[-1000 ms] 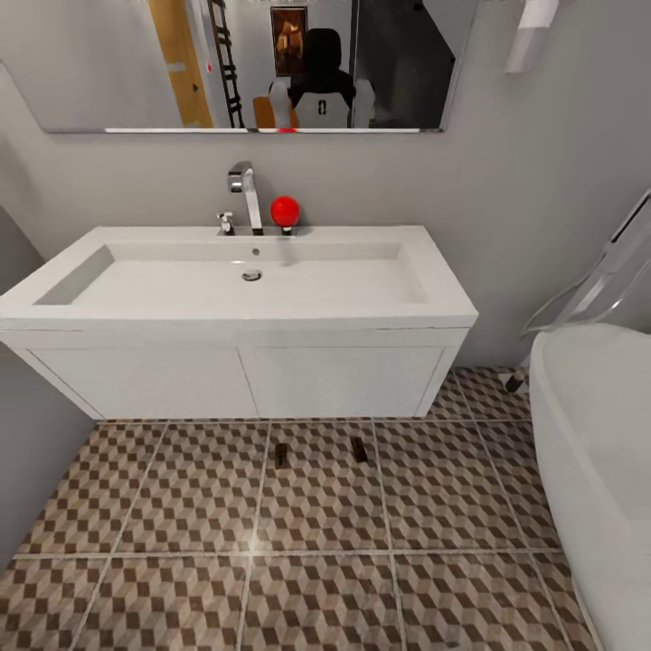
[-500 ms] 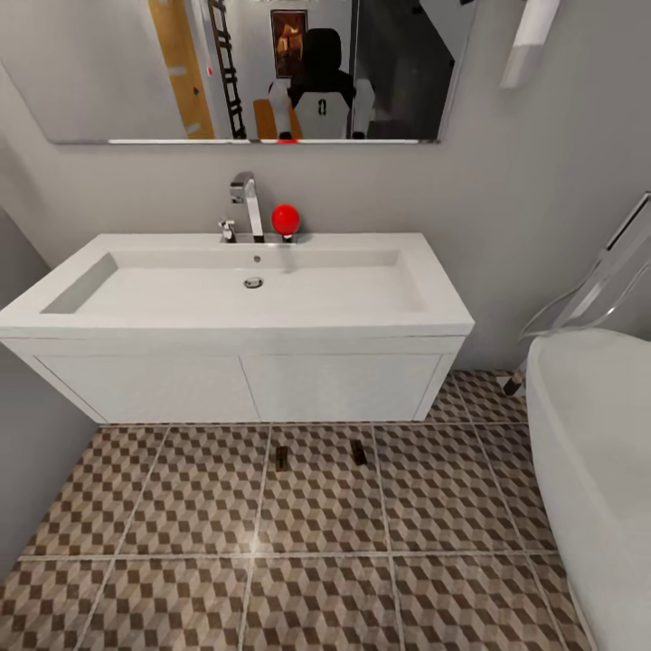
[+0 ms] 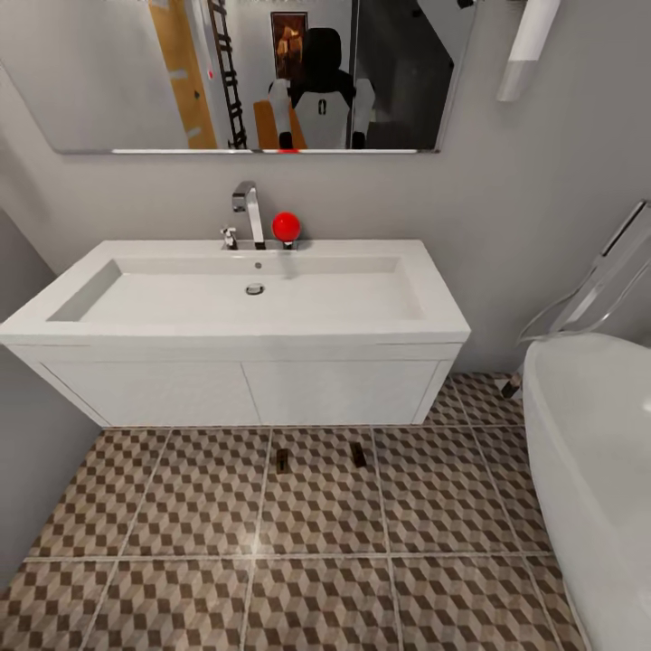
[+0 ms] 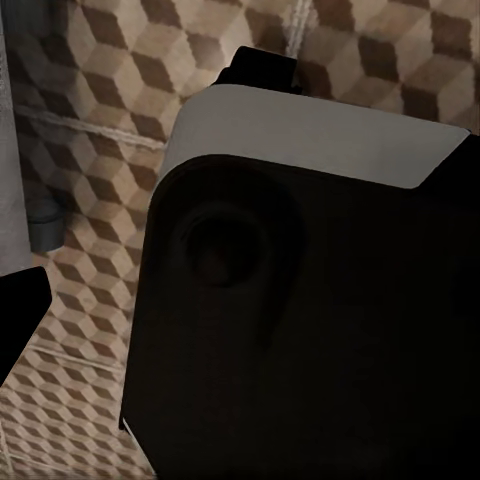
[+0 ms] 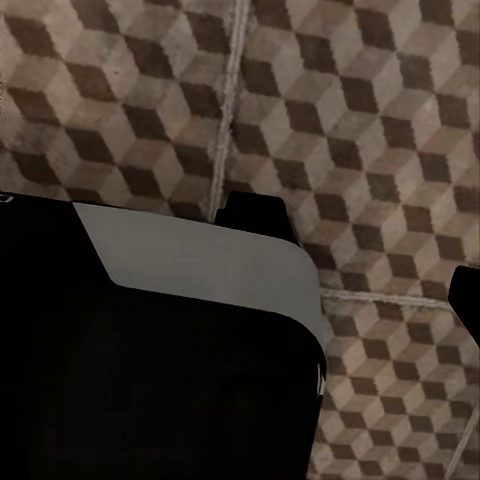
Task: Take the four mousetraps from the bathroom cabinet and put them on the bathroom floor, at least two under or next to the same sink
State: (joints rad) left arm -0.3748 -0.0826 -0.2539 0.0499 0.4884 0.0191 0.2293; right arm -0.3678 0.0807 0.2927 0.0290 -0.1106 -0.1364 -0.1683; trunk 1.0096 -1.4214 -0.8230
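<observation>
Two mousetraps lie flat on the bathroom floor (image 3: 181, 506) just in front of the sink (image 3: 235, 298), one (image 3: 281, 459) left of the other (image 3: 359, 455). The sink is a wide white basin with a chrome tap (image 3: 249, 210) on a white wall-hung vanity (image 3: 244, 391). The cabinet is in view. In the left wrist view a dark fingertip (image 4: 18, 320) sits at the frame edge over the tiles (image 4: 100, 100). The right wrist view has a dark fingertip (image 5: 466, 300) at its edge above the tiles (image 5: 350, 100). Nothing is held in either gripper.
A white bathtub (image 3: 588, 452) stands close on the right, and a grey wall (image 3: 18, 434) closes the left side. A red ball (image 3: 287, 225) sits beside the tap under a mirror (image 3: 244, 72). My own dark and grey body (image 4: 300, 300) (image 5: 150, 350) blocks much of both wrist views.
The whole head view has shifted: the sink and mirror sit lower and slightly smaller, so the camera has moved. The two mousetraps stay where they were.
</observation>
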